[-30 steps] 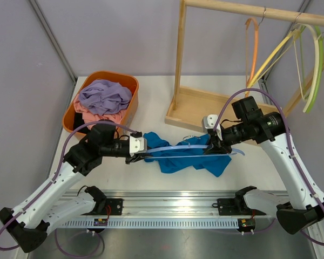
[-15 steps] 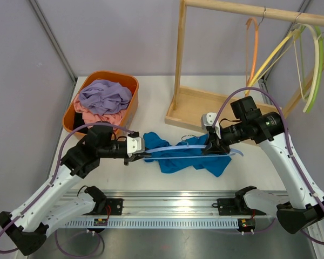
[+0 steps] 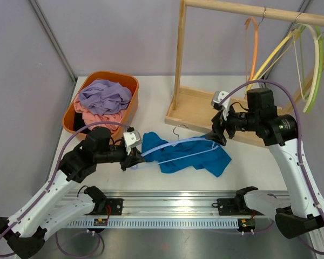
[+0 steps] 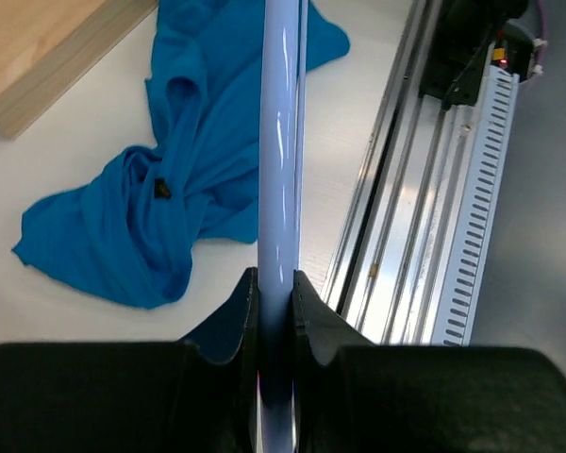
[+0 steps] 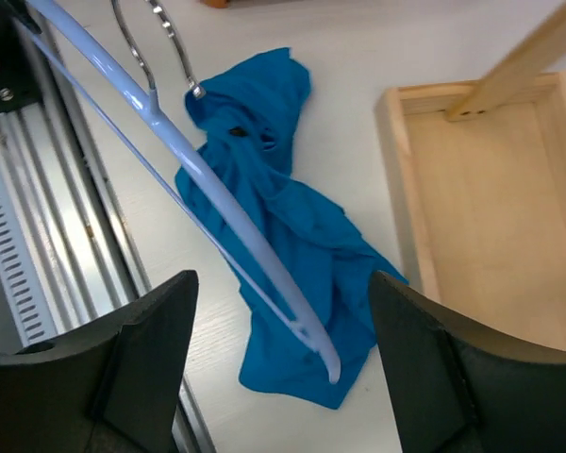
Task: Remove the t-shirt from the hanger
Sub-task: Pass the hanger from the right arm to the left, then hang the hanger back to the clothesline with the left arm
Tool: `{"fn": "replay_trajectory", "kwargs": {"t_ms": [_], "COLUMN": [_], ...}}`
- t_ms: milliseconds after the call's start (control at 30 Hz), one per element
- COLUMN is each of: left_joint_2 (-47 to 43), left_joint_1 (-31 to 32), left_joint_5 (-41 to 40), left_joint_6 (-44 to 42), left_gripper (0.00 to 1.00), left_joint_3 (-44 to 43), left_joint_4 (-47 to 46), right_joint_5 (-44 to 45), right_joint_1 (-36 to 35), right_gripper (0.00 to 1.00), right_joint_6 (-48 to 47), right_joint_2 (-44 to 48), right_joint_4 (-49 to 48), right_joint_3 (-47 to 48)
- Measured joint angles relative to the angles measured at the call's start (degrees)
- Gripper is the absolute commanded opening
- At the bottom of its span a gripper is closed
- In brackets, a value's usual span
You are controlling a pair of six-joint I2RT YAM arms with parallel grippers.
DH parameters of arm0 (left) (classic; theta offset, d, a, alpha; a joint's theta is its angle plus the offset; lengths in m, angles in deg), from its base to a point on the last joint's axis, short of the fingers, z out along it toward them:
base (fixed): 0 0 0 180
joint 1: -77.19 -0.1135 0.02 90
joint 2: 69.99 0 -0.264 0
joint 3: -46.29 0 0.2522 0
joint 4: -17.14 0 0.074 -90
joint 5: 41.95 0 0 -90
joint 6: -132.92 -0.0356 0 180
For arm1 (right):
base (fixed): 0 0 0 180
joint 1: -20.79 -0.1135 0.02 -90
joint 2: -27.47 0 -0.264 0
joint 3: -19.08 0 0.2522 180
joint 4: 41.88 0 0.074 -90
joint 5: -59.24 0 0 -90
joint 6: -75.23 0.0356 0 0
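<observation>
I judge the pull-off nearly done: my left gripper (image 4: 274, 283) pinches the hanger (image 4: 279, 142), my right gripper (image 5: 281, 293) hangs spread, and the t-shirt (image 3: 189, 157) lies crumpled mid-frame, so next I lift the hanger clear.

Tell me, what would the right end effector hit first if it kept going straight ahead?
Probably the pale blue hanger, whose tip crosses just ahead of the open right end effector; the blue t-shirt lies on the table behind it. Depth is unclear, though.
</observation>
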Motion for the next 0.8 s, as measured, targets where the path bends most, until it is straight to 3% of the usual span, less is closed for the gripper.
{"fn": "replay_trajectory", "kwargs": {"t_ms": [167, 333, 800], "left_joint_2": [0.66, 4.04, 31.71], "left_joint_1": [0.04, 0.02, 1.44], "left_joint_5": [-10.16, -19.54, -29.14], "left_joint_6": [7.10, 13.29, 18.32], "left_gripper": [0.00, 0.00, 0.00], "left_joint_3": [-0.13, -4.11, -33.81], "left_joint_4": [1.03, 0.17, -12.39], "right_joint_5": [3.96, 3.58, -2.25], "right_joint_1": [4.79, 6.97, 9.20], "right_gripper": [0.81, 0.81, 0.82], "right_joint_6": [3.45, 4.90, 4.81], "right_joint_2": [4.81, 10.27, 15.06], "right_joint_4": [-4.22, -6.71, -8.13], "right_joint_3": [-0.24, -6.67, -22.12]}}
